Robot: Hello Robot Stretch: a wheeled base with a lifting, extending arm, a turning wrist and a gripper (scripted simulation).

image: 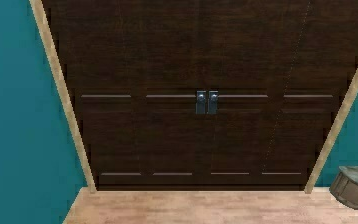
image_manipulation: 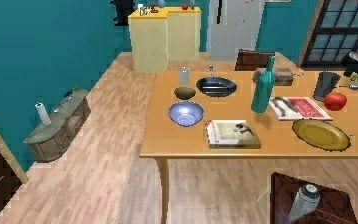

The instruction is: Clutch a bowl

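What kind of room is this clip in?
Likely a home's dining area beside a kitchen: a wooden table bearing a blue bowl, a plate and a bottle, yellow cabinets by the far wall, and dark double doors ahead.

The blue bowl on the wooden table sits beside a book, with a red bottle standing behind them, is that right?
Nearly. In the arm side view the blue bowl does sit beside the book on the wooden table, but the bottle standing behind them is teal, not red.
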